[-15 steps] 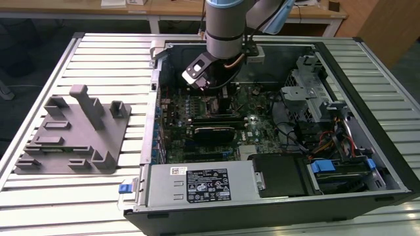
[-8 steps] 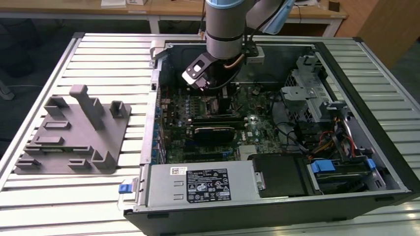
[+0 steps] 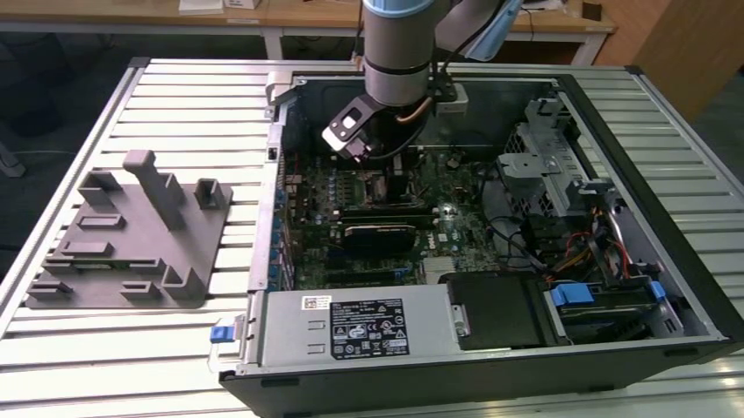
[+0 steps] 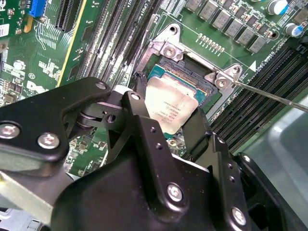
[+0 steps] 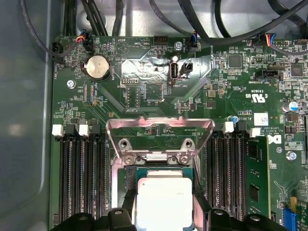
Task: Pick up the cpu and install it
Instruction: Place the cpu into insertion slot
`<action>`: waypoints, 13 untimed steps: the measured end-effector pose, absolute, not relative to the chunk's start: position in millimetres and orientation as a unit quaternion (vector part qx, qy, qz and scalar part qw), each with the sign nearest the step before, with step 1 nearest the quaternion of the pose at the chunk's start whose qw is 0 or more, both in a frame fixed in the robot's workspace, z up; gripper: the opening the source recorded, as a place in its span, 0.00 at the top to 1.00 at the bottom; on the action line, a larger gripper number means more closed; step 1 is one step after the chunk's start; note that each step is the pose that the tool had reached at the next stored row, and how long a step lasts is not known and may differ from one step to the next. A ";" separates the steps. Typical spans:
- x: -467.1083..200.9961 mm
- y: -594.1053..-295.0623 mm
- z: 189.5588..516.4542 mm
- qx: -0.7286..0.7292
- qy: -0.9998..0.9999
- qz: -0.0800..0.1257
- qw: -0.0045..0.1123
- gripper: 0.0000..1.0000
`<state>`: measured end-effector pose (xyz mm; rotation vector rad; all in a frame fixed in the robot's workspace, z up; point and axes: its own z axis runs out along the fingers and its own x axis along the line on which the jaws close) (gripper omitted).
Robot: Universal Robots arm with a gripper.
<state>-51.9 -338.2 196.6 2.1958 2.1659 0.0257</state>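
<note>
1. At the exterior view's left, a grey tray (image 3: 128,231) with upright posts lies on the slatted counter (image 3: 139,348), just beside the open computer case (image 3: 489,376).
2. In the middle of that view, the arm (image 3: 395,52) reaches down into the case over the green motherboard (image 3: 465,226). Its own bulk covers the patch of board directly beneath it.
3. Toward the exterior view's right stand a metal drive cage (image 3: 546,165) and a tangle of cables. The power supply (image 3: 348,326) lies along the near wall.
4. The first wrist view looks along the board. It shows a coin cell (image 5: 98,66), the swung-open load plate (image 5: 160,129) and empty memory slots (image 5: 79,178).
5. The second wrist view looks in at a slant and shows the black socket (image 4: 190,65) and a thin lever rod (image 4: 274,96). The black gripper body blocks much of the board here.
6. In both wrist views the cpu (image 5: 163,199) (image 4: 171,108), silvery top up, lies over the socket.
7. The fingers (image 4: 198,132) (image 5: 129,204) are drawn in against two opposite edges of the cpu, gripping it. The picture edge cuts them off in the first wrist view.
8. I cannot tell whether the chip is seated in the socket or held just above it.
</note>
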 end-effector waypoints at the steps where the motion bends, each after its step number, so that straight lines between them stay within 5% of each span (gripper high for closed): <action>1: -52.3 -338.2 196.5 0.712 0.702 0.008 0.029 0.45; 13: -53.0 -338.1 193.7 0.711 0.703 0.011 0.026 0.45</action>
